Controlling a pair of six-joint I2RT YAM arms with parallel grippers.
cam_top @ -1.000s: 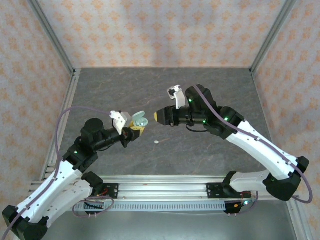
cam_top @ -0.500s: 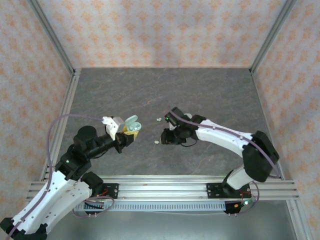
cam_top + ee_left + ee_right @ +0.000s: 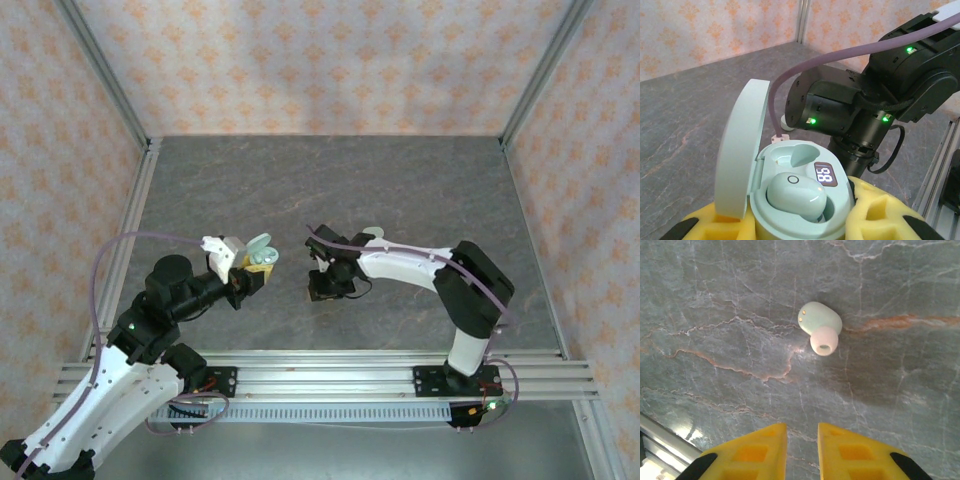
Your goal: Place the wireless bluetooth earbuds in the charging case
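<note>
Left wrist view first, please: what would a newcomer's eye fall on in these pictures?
The open mint charging case, clamped in the left gripper, with one earbud seated and the socket beside it empty. Next, the loose earbud lying on the grey table, just ahead of the right gripper, whose yellow fingers stand narrowly apart.

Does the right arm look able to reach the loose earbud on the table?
Probably yes: the right gripper points at the earbud, which lies alone on the bare table with nothing between. Its jaws stand narrowly apart and may need widening.
</note>
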